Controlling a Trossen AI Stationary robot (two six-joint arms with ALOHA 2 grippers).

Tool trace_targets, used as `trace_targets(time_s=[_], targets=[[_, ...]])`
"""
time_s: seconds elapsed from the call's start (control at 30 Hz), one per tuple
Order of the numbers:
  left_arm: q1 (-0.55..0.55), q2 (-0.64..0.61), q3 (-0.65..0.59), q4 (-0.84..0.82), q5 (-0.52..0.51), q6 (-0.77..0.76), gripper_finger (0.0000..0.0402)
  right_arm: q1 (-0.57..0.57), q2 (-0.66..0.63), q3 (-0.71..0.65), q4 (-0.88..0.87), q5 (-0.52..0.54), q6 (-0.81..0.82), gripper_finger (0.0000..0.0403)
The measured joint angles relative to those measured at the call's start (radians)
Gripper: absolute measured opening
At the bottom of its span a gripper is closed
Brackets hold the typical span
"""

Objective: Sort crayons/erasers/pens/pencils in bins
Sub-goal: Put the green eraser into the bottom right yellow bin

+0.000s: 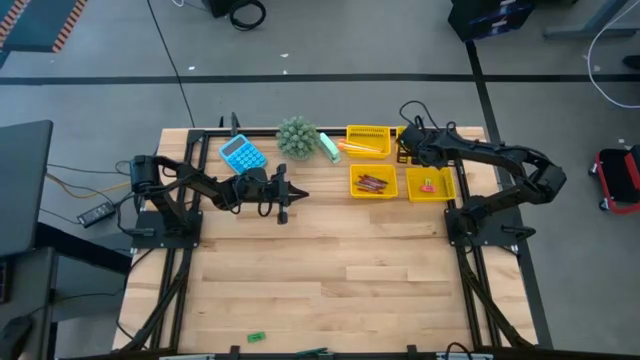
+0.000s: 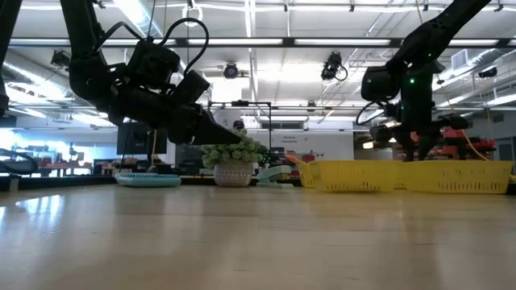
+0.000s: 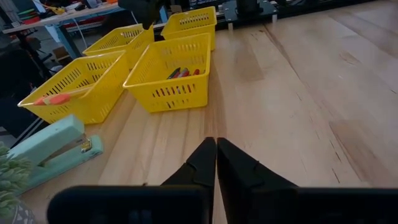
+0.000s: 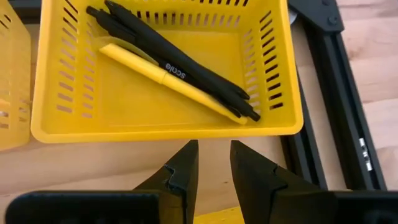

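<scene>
Left gripper [image 3: 216, 155]: jaws pressed together, nothing between them, poised above bare table [image 1: 330, 260] left of the bins. Its wrist view shows the crayons [image 3: 182, 73] in the nearest bin [image 3: 171, 71] and orange pencils [image 3: 53, 99] in the bin [image 3: 74, 87] beside it.

Right gripper [image 4: 213, 163]: jaws slightly spread, empty, over the far-right bin [image 4: 161, 127]. Only its wrist view reveals black pens [image 4: 180, 65] and a yellow pen [image 4: 168, 81] inside.

The high view shows small erasers [image 1: 428, 185] in the right near bin [image 1: 432, 185], plus a blue calculator [image 1: 242, 154], a plant [image 1: 297, 136] and a pale green stapler [image 1: 329, 147] at far left.
</scene>
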Motion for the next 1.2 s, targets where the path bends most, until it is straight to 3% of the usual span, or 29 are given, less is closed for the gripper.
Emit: trace_targets(time_s=[0.3,0.43,0.57,0.8,1.0,1.1,1.2], targets=[[0.000,0.000,0.000,-0.001,0.000,0.000,0.0026,0.007,0.000,0.000,0.000,0.065,-0.054,0.0099],[-0.002,0.000,0.000,-0.020,0.000,0.000,0.0029,0.046,-0.004,0.000,-0.001,0.076,-0.201,0.0099],[-0.002,0.000,0.000,-0.030,0.000,0.005,0.0024,0.157,-0.004,0.000,0.000,0.093,-0.324,0.0099],[-0.002,0.000,0.000,0.019,-0.001,0.006,0.0017,0.415,-0.004,0.000,0.044,0.149,-0.398,0.0099],[-0.001,-0.001,0.000,0.104,0.000,-0.013,0.0020,0.723,-0.004,0.053,0.063,0.346,-0.439,0.0099],[-0.014,-0.037,0.000,0.044,-0.002,-0.075,0.0017,0.834,-0.004,0.093,0.102,0.418,-0.445,0.0099],[-0.048,-0.136,0.000,-0.185,-0.001,-0.052,0.0017,0.886,-0.005,0.107,0.207,0.441,-0.448,0.0099]])
